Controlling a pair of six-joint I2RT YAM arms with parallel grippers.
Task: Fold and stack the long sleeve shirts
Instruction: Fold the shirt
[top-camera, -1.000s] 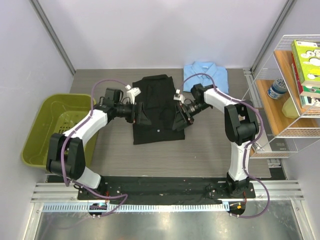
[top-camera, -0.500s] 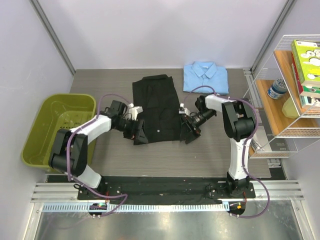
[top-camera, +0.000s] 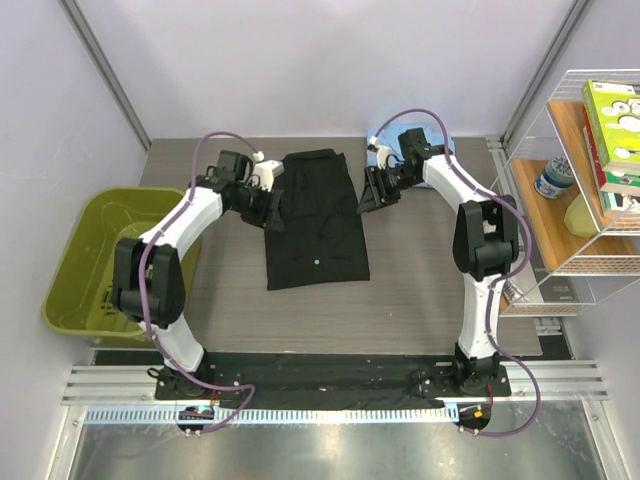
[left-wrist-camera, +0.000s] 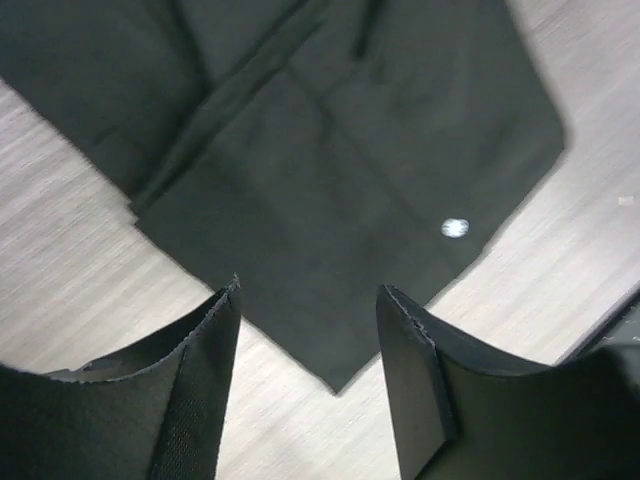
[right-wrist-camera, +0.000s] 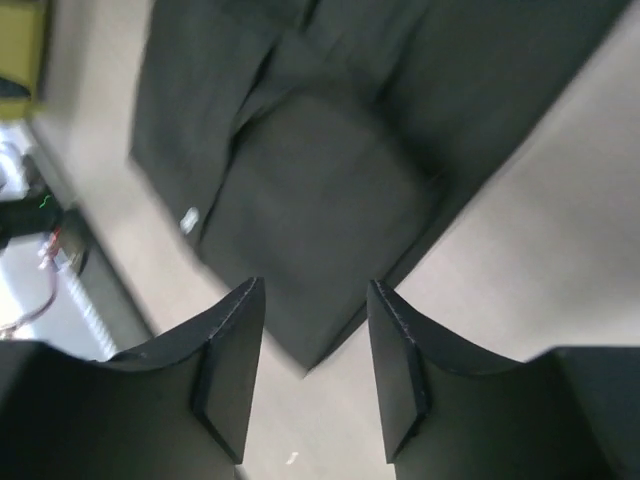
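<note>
Black collared button-front cloth shirt (top-camera: 312, 225) lies flat on the grey wood-grain table (top-camera: 430, 285), folded into 1 long panel. From the top camera I see the left gripper (top-camera: 272, 212) at its left edge and the right gripper (top-camera: 372, 193) just off its right edge, both towards the far end. Only this view gives me the light blue folded cloth shirt (top-camera: 447, 143) at the table's far edge. My right arm covers most of it. The olive-green plastic bin (top-camera: 70, 262) sits to the left.

The wrist cameras add what the top view lacks. The left gripper (left-wrist-camera: 310, 292) and the right gripper (right-wrist-camera: 315, 287) each have their 2 fingers spread, with nothing between them and black cloth below. I also see layered folds and 1 small white button (left-wrist-camera: 455, 228). The right wrist picture is blurred, and neither gripper touches the cloth.
</note>
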